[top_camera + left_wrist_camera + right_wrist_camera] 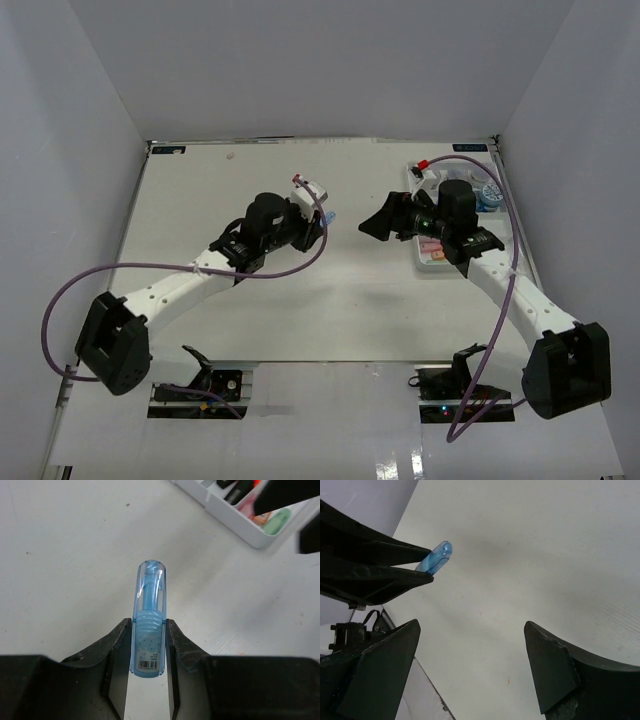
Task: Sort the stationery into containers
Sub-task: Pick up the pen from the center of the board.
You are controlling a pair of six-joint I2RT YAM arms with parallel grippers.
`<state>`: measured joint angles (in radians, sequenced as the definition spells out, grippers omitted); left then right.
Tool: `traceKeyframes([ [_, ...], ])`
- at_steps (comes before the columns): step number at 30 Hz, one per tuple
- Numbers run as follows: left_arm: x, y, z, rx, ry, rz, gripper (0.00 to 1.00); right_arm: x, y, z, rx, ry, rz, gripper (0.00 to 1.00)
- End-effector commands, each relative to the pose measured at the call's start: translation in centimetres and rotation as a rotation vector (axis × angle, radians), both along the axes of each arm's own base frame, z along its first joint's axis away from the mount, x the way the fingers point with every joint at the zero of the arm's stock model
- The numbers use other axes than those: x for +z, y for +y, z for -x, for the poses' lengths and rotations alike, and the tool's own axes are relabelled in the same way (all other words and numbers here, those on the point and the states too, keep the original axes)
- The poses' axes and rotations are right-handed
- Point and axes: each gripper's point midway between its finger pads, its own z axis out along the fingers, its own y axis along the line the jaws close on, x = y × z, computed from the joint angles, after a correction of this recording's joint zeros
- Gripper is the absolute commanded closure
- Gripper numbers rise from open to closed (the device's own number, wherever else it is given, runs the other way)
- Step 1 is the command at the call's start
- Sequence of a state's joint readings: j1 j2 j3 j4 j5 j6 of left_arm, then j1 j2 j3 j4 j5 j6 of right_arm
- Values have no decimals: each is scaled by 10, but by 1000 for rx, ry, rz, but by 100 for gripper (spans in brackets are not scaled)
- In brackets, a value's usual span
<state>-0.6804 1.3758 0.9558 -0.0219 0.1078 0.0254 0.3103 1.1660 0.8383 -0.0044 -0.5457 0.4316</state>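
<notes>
From above, the left arm stretches from its base at the near edge out to the middle of the tabletop (300, 320). The left gripper (322, 225) pinches a blue highlighter (330, 217), of which only the tip shows past the fingers. The right arm bends back over the white tray (437, 266) in the far right corner, where a pink highlighter (428, 245) already lies. The right gripper (378, 224) is turned to face the left one across a small gap, which looks like readiness for a handover, since the tray sits on the right arm's side. In the left wrist view the left gripper (148, 636) is clamped on the barrel end of the blue highlighter (149, 610), with both pads against its sides. The capped end juts straight out, leaving plenty free for another grip. A corner of the white tray (235, 527) shows well apart, beyond it. In the right wrist view the right gripper (472, 667) stands wide open with nothing between its jaws. The blue highlighter (439, 555) pokes out of the left gripper (422, 565), apparently clear of the tabletop.
</notes>
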Motion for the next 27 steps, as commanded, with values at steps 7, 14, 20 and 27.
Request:
traceKeyframes([
  [7,21,7,64,-268,-168,1,76,29,66,15,155,24,-55,8],
  [14,31,10,73,-291,-242,15,75,27,95,26,234,60,-62,4],
  [20,30,10,77,-309,-267,21,74,17,110,30,268,88,-41,1],
  [27,26,11,79,-314,-278,24,73,16,120,40,327,96,-47,24],
])
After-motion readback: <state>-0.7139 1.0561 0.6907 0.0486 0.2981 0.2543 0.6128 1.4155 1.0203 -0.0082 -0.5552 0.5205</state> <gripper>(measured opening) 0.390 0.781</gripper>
